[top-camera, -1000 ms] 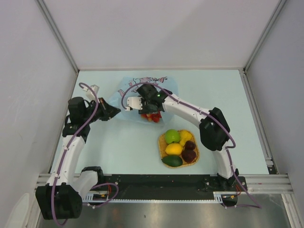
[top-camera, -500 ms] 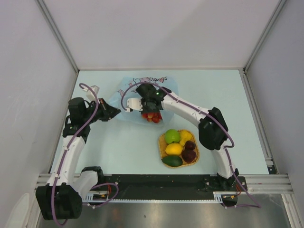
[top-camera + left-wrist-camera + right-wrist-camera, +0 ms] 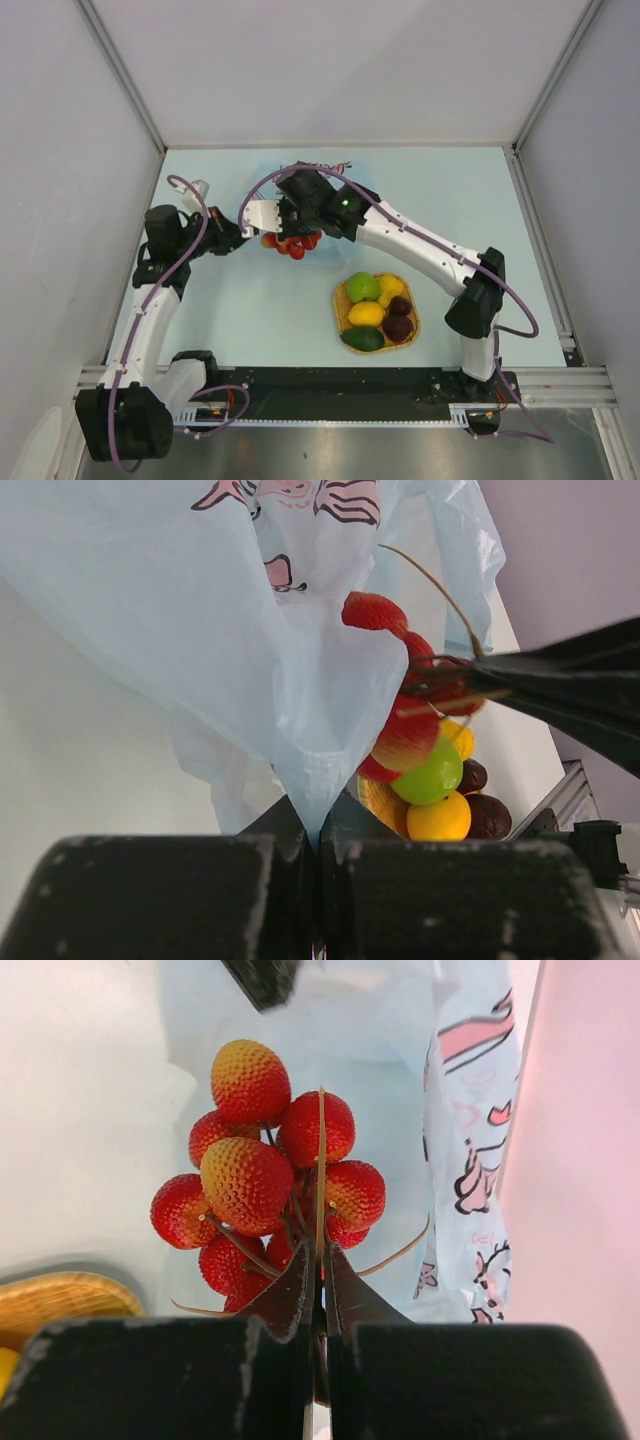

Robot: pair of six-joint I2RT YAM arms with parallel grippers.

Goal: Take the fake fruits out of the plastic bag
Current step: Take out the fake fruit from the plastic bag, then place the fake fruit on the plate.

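A bunch of bumpy red fake fruits [image 3: 260,1175] on brown stems hangs from my right gripper [image 3: 320,1260], which is shut on its main stem. From above, the bunch [image 3: 288,243] hangs at the near edge of the light-blue plastic bag [image 3: 268,180], below my right gripper [image 3: 292,228]. My left gripper [image 3: 320,825] is shut on a pinched fold of the bag [image 3: 250,630] and stands just left of the bunch [image 3: 400,680]; in the top view it [image 3: 238,235] sits at the bag's left edge. The inside of the bag is hidden.
An orange woven tray [image 3: 342,300] lies between the two arms. It holds a green round fruit [image 3: 362,287], a lemon [image 3: 366,314], a dark green oval [image 3: 362,339] and a dark red fruit [image 3: 399,327]. White walls enclose the table.
My right gripper shut on the red bunch's stem, then carried it left and up, closer to the left gripper. The left arm has stayed put, still pinching the bag.
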